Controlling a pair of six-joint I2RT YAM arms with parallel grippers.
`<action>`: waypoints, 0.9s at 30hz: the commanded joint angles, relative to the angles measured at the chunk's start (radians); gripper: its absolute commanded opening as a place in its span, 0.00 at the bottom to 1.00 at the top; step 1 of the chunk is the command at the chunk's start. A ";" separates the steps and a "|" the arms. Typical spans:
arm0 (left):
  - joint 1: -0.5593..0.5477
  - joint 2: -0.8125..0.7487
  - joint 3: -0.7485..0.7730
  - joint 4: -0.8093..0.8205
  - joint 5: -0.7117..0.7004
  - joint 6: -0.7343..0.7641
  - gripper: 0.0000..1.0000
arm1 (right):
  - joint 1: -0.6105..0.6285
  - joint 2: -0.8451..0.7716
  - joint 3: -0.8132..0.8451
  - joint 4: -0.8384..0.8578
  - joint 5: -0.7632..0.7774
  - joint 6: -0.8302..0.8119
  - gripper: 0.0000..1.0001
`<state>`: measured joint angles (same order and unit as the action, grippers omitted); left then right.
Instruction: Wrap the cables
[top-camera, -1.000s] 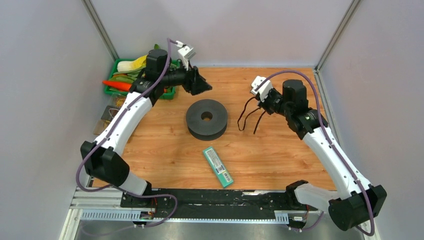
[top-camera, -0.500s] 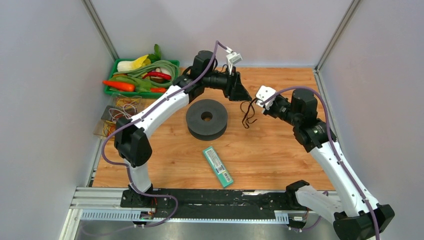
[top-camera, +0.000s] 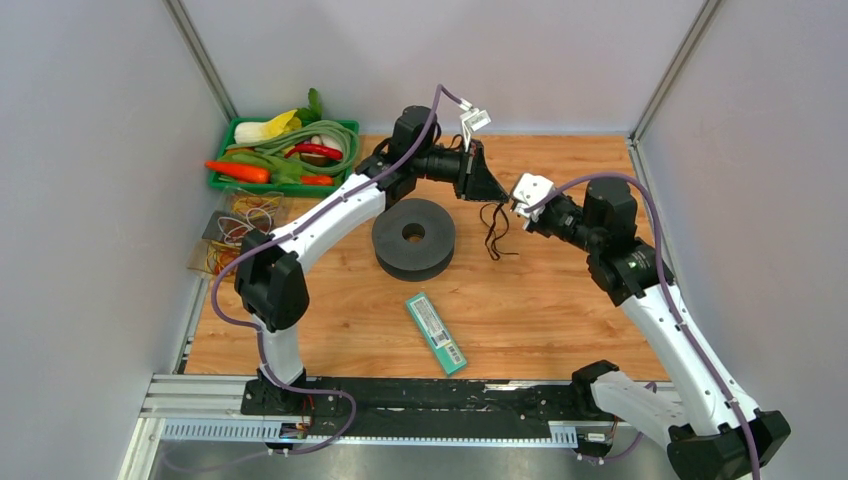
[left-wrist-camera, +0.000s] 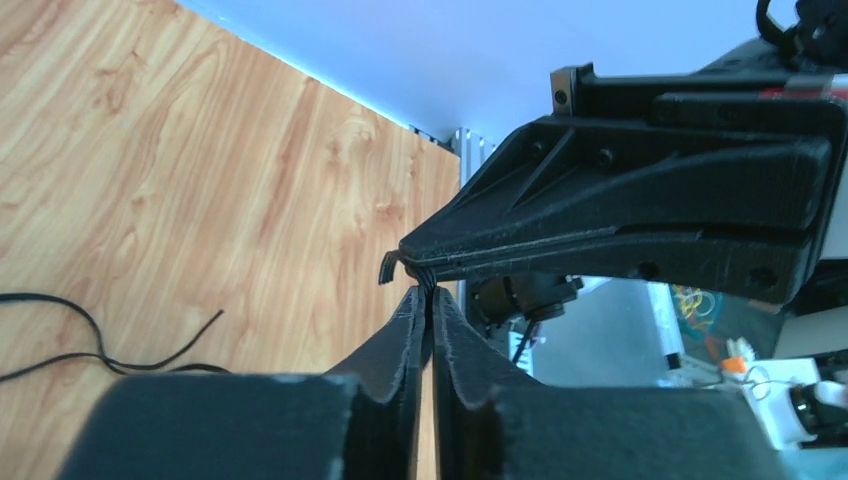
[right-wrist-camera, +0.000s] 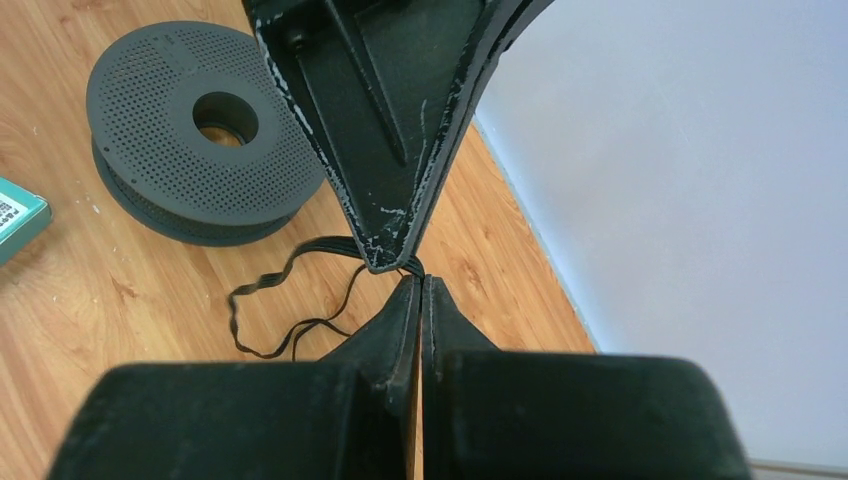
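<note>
The cables (top-camera: 493, 230) are thin black strands hanging in limp loops to the wood, right of the dark grey spool (top-camera: 413, 238). My right gripper (top-camera: 514, 205) is shut on their upper ends, and short strand tips stick out past its fingertips (left-wrist-camera: 415, 252). My left gripper (top-camera: 496, 193) meets it tip to tip from the left, its jaws pinched on the same bundle (left-wrist-camera: 430, 285). In the right wrist view the loops (right-wrist-camera: 262, 300) dangle below the left gripper's fingers (right-wrist-camera: 385, 170), above the right gripper (right-wrist-camera: 418, 280). The spool (right-wrist-camera: 205, 130) lies flat beyond them.
A teal box (top-camera: 437, 333) lies on the wood in front of the spool. A green tray (top-camera: 222, 181) of vegetables stands at the back left, with a tangle of yellowish wires (top-camera: 237, 232) beside the table's left edge. Grey walls close in the back and sides.
My left arm swung right from beside the tray to the right gripper, and its jaws closed on the cables. The right gripper rose slightly, the cables bunching beneath it.
</note>
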<state>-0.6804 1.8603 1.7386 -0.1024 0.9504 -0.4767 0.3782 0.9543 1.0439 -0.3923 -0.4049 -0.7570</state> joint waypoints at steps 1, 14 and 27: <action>-0.005 -0.022 -0.024 0.096 0.037 -0.017 0.00 | 0.005 0.011 0.018 0.076 -0.038 0.074 0.01; 0.054 -0.113 -0.155 0.314 0.040 -0.124 0.00 | 0.002 0.023 0.011 0.073 0.000 0.183 0.42; 0.105 -0.173 -0.240 0.531 0.057 -0.284 0.00 | -0.024 -0.003 0.071 0.096 -0.095 0.448 1.00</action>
<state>-0.5797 1.7519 1.5246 0.2436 0.9791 -0.6556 0.3561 0.9749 1.0821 -0.3840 -0.4171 -0.4793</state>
